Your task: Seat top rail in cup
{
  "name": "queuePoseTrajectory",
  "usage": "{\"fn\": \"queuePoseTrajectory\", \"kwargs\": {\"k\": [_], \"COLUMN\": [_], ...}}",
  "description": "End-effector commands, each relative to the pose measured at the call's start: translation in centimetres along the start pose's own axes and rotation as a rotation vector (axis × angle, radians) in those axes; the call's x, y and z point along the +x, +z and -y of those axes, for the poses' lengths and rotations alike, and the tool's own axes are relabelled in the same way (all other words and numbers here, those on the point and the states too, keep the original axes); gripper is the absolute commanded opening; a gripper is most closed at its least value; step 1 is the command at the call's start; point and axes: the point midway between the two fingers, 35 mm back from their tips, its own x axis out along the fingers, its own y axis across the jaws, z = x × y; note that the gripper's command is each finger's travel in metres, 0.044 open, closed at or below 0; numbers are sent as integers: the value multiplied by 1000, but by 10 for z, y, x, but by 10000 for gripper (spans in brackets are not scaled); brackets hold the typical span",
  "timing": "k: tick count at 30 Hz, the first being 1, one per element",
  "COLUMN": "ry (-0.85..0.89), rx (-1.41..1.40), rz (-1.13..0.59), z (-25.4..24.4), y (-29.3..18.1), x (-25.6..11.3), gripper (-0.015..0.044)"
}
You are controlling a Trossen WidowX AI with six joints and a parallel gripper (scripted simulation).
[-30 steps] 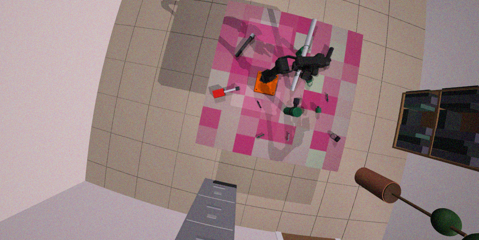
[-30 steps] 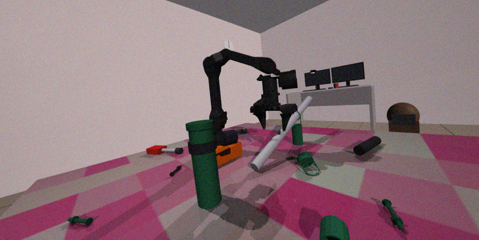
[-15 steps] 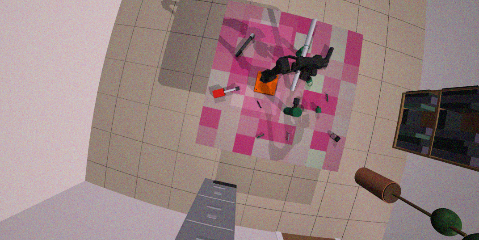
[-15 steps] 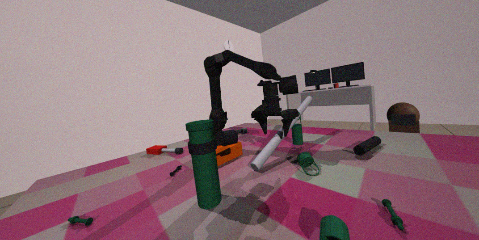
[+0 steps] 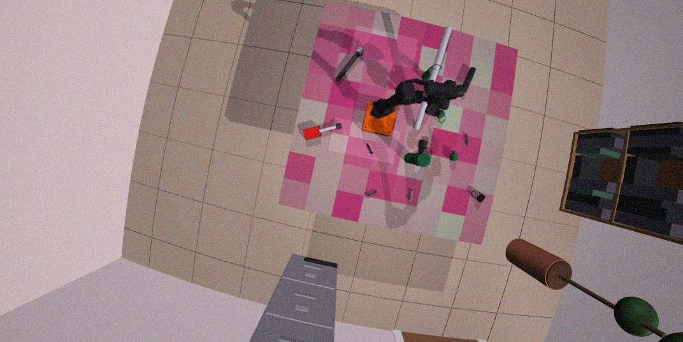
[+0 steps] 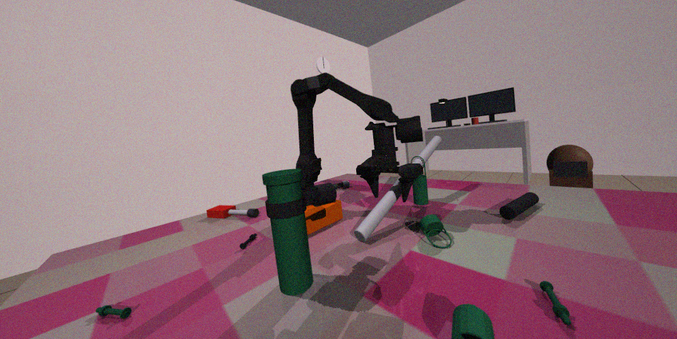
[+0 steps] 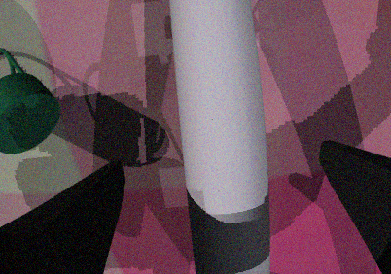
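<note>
The white rail (image 5: 444, 44) (image 6: 376, 215) (image 7: 221, 78) passes through the wire loop (image 5: 437, 67) (image 6: 417, 159) above the small green post (image 6: 420, 190) and slopes down to its cut end. The big green post (image 5: 422, 160) (image 6: 292, 246) stands upright with its black brace band (image 6: 285, 209) near the cap. The black rail-end cup (image 5: 422, 144) (image 6: 324, 193) hangs at the band, facing the rail side. The cut end is outside the cup, lower, with a gap between. My gripper (image 6: 391, 194) (image 7: 224, 161) is open, one finger on each side of the rail. The wrist view shows gaps on both sides.
A loose green loop cap (image 5: 441, 116) (image 6: 432, 223) (image 7: 24, 117) lies beside the rail. A black cylinder (image 6: 519, 206) lies farther right. A green fitting (image 5: 453, 156) (image 6: 472, 322) is near the big post. A red-ended tool (image 5: 311, 132) (image 6: 221, 211) lies beyond the orange base (image 5: 378, 127).
</note>
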Motion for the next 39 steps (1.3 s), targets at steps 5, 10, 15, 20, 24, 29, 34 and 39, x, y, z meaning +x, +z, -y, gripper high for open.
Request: {"fn": "queuePoseTrajectory", "kwargs": {"k": [5, 10, 15, 20, 24, 29, 34, 39], "ry": [-5, -5, -5, -5, -5, -5, -5, -5], "rx": [0, 0, 0, 0, 0, 0, 0, 0], "rz": [-2, -2, -2, -2, -2, -2, -2, -2], "z": [2, 3, 3, 3, 3, 3, 3, 2], "y": [0, 0, 1, 1, 1, 1, 1, 1], "x": [13, 21, 29, 30, 30, 30, 30, 26], "gripper": [440, 440, 440, 361, 256, 164, 131, 19]}}
